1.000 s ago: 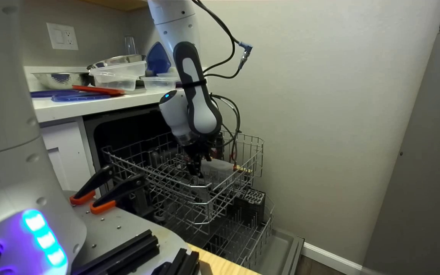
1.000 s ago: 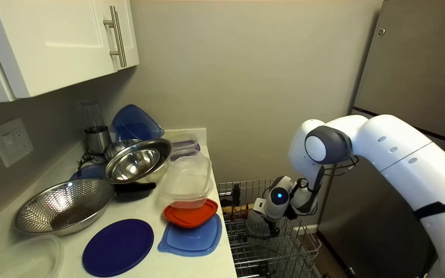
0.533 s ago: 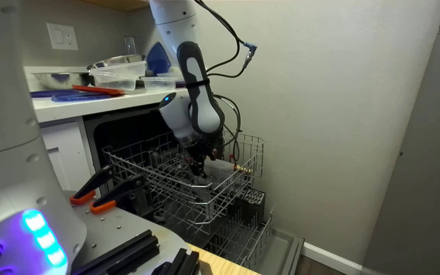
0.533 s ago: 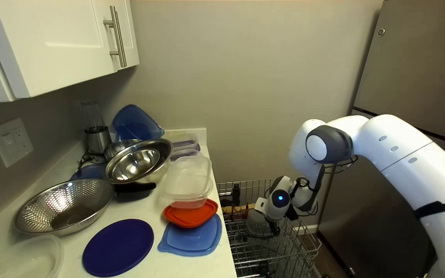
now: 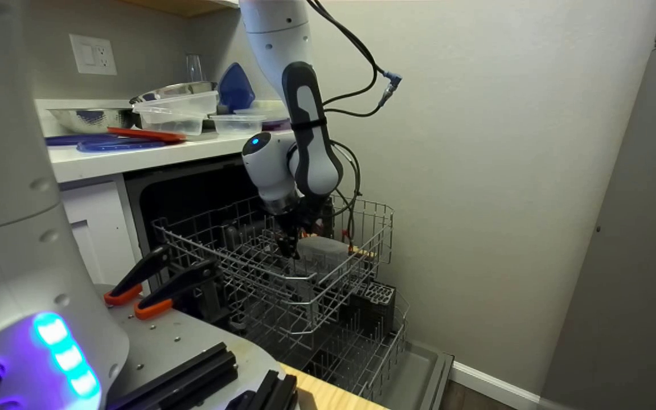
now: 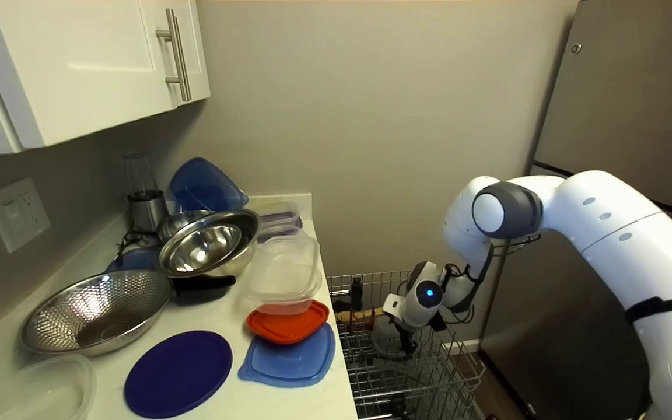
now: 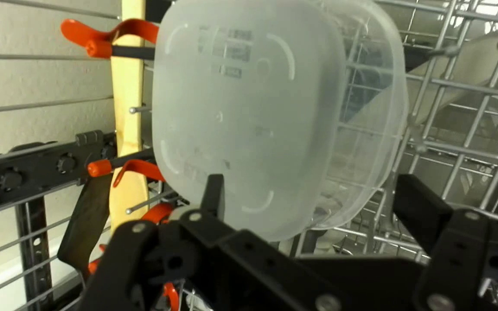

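My gripper [image 7: 309, 181] hangs pointing down over the upper dishwasher rack, its black fingers wide apart with nothing held between them. Closest to it is a clear plastic container [image 7: 249, 116], lying bottom up in the rack. In the wrist view the left finger [image 7: 214, 190] overlaps a corner of that container, while the right finger [image 7: 417, 203] is beyond its rim, over the wires. Whether a finger touches the container I cannot tell. The exterior views show the gripper [image 5: 289, 245] beside the container [image 5: 323, 249], and partly in front of it [image 6: 385, 337].
The pulled-out wire rack [image 5: 299, 277] has upright tines around the container. A wooden utensil [image 7: 128, 103] and red-ended pieces [image 7: 100, 48] lie along the wall side. Bowls, lids and tubs crowd the counter [image 6: 336, 402]. A refrigerator [image 6: 575, 280] stands opposite.
The gripper has risen slightly and shifted a little to one side, with the upper arm links swinging over. More of the container shows. The jaws have stayed wide.
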`<state>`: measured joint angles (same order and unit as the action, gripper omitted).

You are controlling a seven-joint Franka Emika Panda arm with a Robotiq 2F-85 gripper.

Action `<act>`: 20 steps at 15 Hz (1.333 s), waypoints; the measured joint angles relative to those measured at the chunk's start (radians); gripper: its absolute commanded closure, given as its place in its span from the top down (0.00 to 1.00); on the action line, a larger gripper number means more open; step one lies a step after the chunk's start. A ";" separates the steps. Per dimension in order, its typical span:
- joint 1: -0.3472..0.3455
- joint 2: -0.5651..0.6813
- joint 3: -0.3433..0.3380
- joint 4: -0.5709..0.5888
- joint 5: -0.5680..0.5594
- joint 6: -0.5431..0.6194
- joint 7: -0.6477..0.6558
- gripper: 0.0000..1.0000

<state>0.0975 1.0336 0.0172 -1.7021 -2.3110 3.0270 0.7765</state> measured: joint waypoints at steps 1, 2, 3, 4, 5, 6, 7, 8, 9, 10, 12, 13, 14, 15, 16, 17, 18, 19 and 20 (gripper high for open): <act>-0.013 0.000 0.012 0.002 -0.008 0.001 0.000 1.00; -0.018 0.000 0.013 0.001 -0.009 0.001 0.000 1.00; -0.018 0.000 0.009 0.000 -0.007 0.000 0.000 1.00; -0.016 0.000 0.004 -0.002 -0.005 0.000 0.000 1.00; -0.015 0.001 -0.001 -0.003 -0.001 0.000 0.000 1.00; -0.014 0.002 -0.005 -0.005 0.002 0.000 0.000 1.00; -0.014 0.004 -0.009 -0.005 0.003 -0.001 0.000 1.00; -0.014 0.006 -0.011 -0.005 0.003 -0.004 0.000 1.00; -0.014 0.008 -0.011 -0.005 0.003 -0.011 0.000 1.00; -0.014 0.010 -0.010 -0.005 0.003 -0.023 0.000 1.00; -0.014 0.012 -0.008 -0.004 0.002 -0.049 0.000 1.00; -0.013 0.013 -0.008 -0.003 0.002 -0.057 0.000 1.00; -0.013 0.013 -0.008 -0.002 0.002 -0.064 0.000 1.00; -0.013 0.013 -0.008 -0.001 0.002 -0.069 0.000 1.00; -0.013 0.013 -0.008 0.000 0.002 -0.072 0.000 1.00; -0.014 0.013 -0.007 0.003 0.000 -0.073 0.000 1.00; -0.016 0.015 -0.004 0.008 -0.009 -0.073 0.000 1.00; -0.020 0.016 0.002 0.015 -0.019 -0.073 0.000 1.00; -0.026 0.018 0.010 0.022 -0.028 -0.073 0.000 1.00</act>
<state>0.0715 1.0516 0.0272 -1.6805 -2.3389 2.9545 0.7766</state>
